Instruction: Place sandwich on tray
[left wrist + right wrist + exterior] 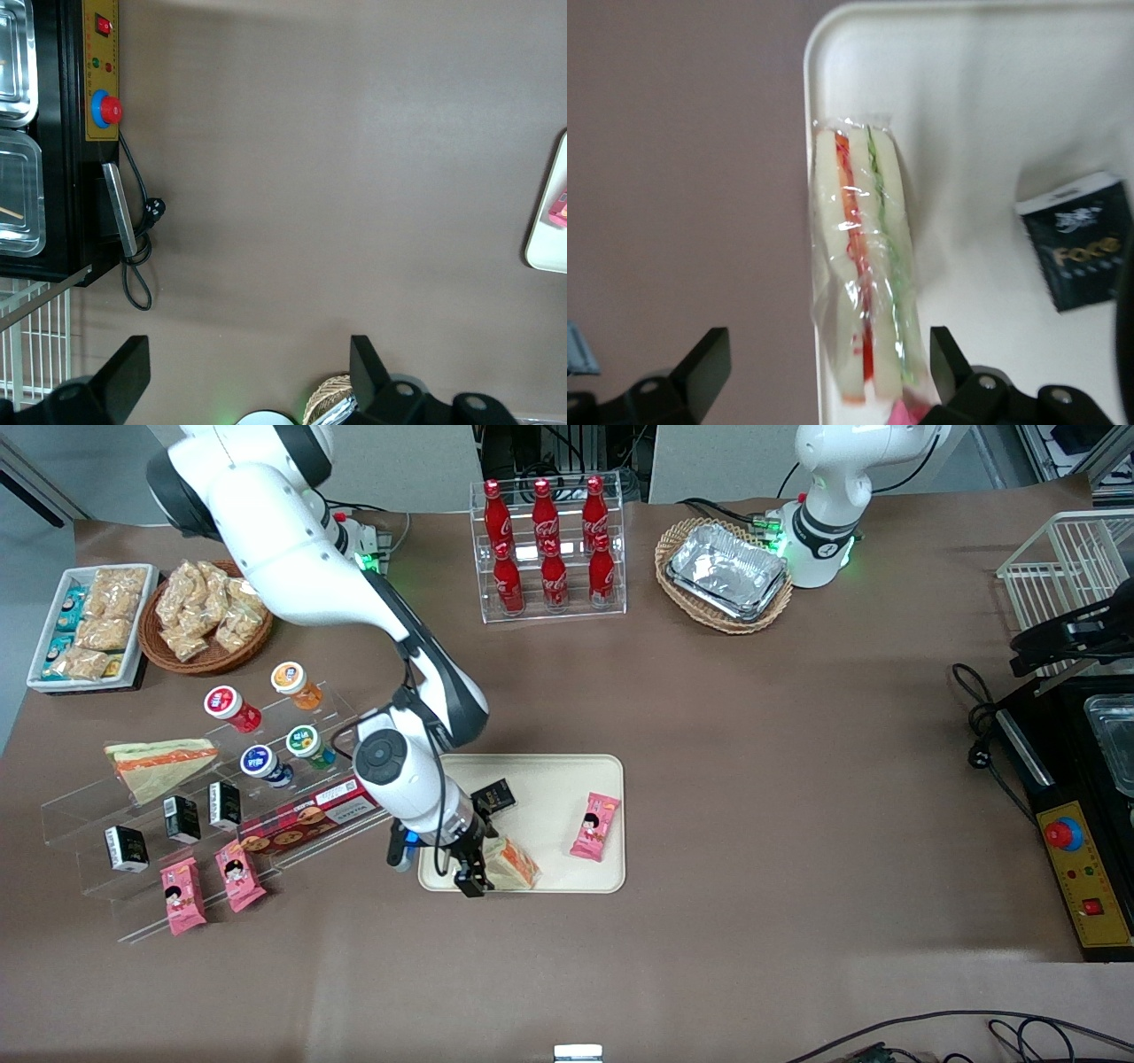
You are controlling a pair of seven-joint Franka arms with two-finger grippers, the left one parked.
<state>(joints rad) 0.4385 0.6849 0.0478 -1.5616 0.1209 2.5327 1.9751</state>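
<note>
Brown tabletop carries the cream rectangular tray [567,775]; the clear-wrapped wedge sandwich [864,301] lies along its rim; the right gripper [824,376] hovers above it, fingers spread, released.

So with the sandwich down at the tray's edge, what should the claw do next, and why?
Probably lift straight up and pull away. The sandwich already lies on the tray near its rim, and the claw stands open astride it, fingers apart from the wrap, so nothing seems left to hold.
</note>
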